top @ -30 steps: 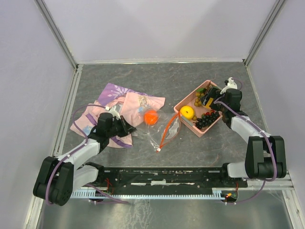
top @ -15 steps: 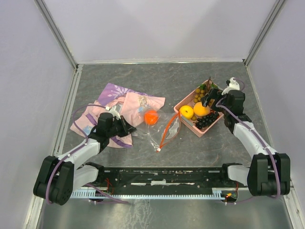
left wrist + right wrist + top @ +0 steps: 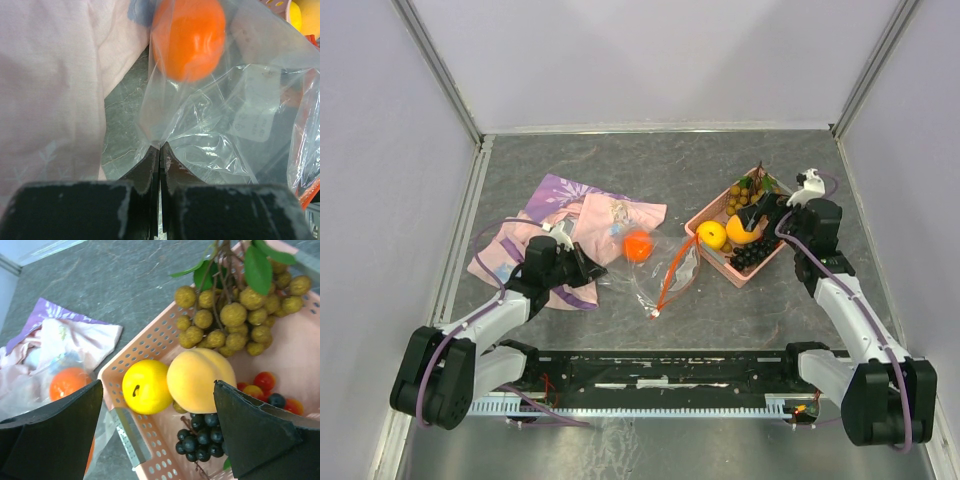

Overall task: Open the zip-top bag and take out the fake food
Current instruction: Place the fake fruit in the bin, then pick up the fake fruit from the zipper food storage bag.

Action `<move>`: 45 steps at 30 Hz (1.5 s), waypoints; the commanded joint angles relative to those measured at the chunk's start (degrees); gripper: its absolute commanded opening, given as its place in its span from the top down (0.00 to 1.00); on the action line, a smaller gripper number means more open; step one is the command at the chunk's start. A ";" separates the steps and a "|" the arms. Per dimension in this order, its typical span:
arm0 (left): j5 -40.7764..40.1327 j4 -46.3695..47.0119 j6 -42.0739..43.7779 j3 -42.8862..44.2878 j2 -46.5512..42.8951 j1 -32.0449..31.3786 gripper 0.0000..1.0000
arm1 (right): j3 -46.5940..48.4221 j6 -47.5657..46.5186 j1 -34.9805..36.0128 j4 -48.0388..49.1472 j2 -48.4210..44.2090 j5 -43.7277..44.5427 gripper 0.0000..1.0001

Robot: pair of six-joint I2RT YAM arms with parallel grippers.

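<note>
The clear zip-top bag [image 3: 665,272] lies mid-table with its orange-red zip strip [image 3: 669,280] facing right. An orange [image 3: 637,245] is still inside it. My left gripper [image 3: 594,272] is shut on the bag's left edge; the left wrist view shows the fingertips [image 3: 160,148] pinching the plastic [image 3: 235,115] below the orange [image 3: 189,37]. My right gripper [image 3: 763,213] is open and empty above the pink basket [image 3: 715,262]. In the right wrist view [image 3: 157,415] a peach [image 3: 200,380], yellow fruit [image 3: 146,386], tan grapes [image 3: 235,315] and dark grapes [image 3: 200,440] lie in the basket.
A pink-purple patterned cloth [image 3: 555,235] lies under my left arm, against the bag's left side. The basket's perforated wall [image 3: 165,332] stands right of the bag's mouth. Small red and orange fruits [image 3: 260,384] sit in the basket. Walls enclose the table.
My right gripper has risen from inside the basket, open, leaving the peach beside the yellow fruit. The left gripper and the bag have not moved.
</note>
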 commanded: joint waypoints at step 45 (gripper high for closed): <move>2.92 6.68 -3.06 -1.00 1.34 0.18 0.97 | -2.34 -10.82 26.09 -2.13 1.15 -15.48 0.37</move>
